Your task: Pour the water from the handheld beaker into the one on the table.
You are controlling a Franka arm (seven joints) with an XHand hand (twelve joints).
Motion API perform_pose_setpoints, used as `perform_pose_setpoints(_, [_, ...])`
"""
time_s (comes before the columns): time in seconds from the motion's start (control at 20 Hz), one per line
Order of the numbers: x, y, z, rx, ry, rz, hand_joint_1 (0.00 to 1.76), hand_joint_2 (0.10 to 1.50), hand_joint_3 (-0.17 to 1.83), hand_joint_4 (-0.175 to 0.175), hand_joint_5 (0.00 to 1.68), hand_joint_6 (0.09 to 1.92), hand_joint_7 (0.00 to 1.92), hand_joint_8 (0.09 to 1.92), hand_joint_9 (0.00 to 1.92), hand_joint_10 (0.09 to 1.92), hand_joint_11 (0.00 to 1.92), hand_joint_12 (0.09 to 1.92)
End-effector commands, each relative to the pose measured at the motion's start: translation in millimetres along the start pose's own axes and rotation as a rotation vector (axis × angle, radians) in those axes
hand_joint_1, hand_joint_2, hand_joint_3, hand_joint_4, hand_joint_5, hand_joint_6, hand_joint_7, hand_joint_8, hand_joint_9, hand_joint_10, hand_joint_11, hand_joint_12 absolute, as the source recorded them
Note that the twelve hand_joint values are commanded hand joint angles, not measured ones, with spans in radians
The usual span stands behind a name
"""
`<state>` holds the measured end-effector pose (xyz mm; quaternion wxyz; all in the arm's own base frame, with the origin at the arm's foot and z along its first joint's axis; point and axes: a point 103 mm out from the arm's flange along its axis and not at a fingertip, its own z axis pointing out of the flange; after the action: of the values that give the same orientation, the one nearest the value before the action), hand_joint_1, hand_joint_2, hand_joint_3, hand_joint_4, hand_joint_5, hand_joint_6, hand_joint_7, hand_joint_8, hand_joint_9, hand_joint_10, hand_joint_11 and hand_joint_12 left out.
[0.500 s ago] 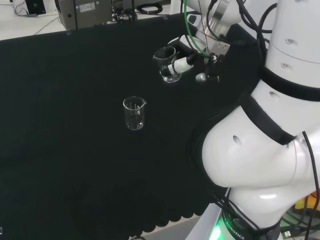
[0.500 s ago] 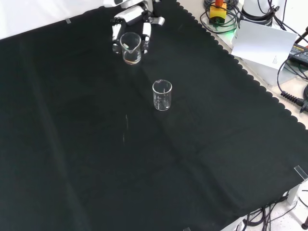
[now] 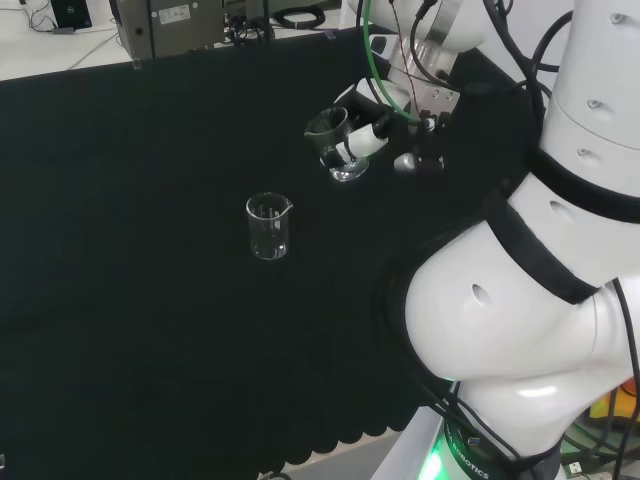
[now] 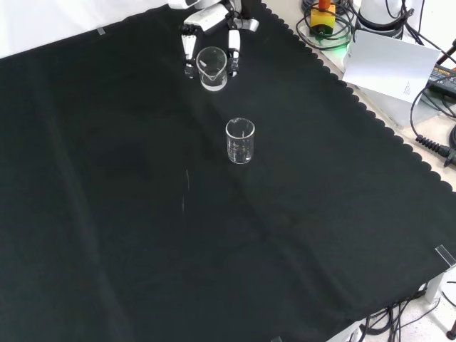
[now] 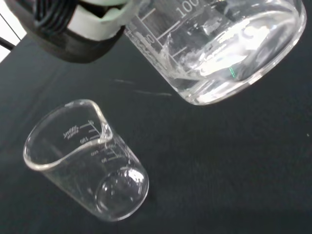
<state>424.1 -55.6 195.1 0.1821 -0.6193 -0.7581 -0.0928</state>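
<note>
The worktop (image 4: 107, 235) is wearing a black cloth (image 4: 299, 249) that is covering nearly all of it. In the front view the cloth's scalloped edge is running down the right side, and small pieces of clear tape are holding its corners. A few faint pale streaks are showing on the cloth near the middle.

One clear glass beaker (image 4: 240, 140) is standing upright directly on the cloth, with its spout turned away in the front view. In the head view this beaker (image 3: 268, 227) is standing left of the arm's white links. In the wrist view the beaker (image 5: 85, 158) is looking empty, with printed marks on its wall.
</note>
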Motion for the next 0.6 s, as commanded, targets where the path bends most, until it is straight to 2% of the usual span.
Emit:
perform_pose_setpoints(0.05, [44,-13,14,0.083,-0.085,-0.039,1.32,1.01,-0.17,-0.112,1.49,0.09,1.51,0.28,1.59,0.49,1.33,0.82])
perform_pose_setpoints(0.35, [53,-2,17,0.153,-0.161,-0.047,1.32,1.01,-0.17,-0.116,1.49,0.09,1.51,0.28,1.58,0.52,1.33,0.82])
perform_pose_setpoints(0.6, [56,5,18,0.216,-0.249,-0.021,1.32,1.01,-0.17,-0.124,1.48,0.09,1.52,0.28,1.59,0.53,1.33,0.83])
